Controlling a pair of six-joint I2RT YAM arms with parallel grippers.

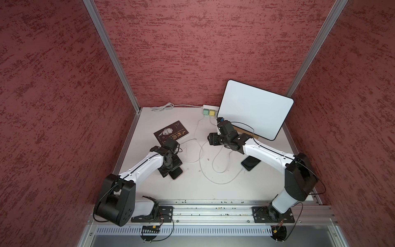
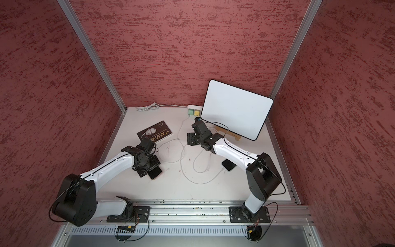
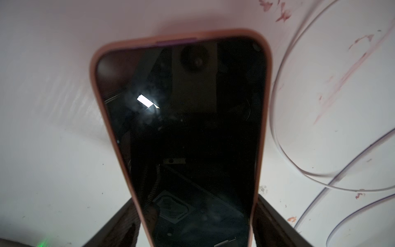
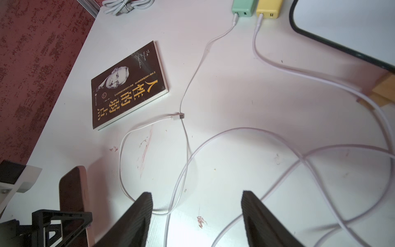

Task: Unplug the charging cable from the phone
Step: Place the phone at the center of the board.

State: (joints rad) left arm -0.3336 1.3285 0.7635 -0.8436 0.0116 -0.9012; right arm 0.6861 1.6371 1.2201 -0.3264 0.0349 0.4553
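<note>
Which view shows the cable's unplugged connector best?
The right wrist view: the unplugged connector lies close and sharp on the table near the book. Both top views show only a tiny white tip; the left wrist view misses it.

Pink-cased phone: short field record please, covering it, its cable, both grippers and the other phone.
phone: pink-cased phone, screen dark
left gripper: closed on the phone's long sides
charging cable: from green charger, plug free on the table near the book
right gripper: open, empty, above cable loops
second phone: under the right arm, white cable seemingly attached
</note>
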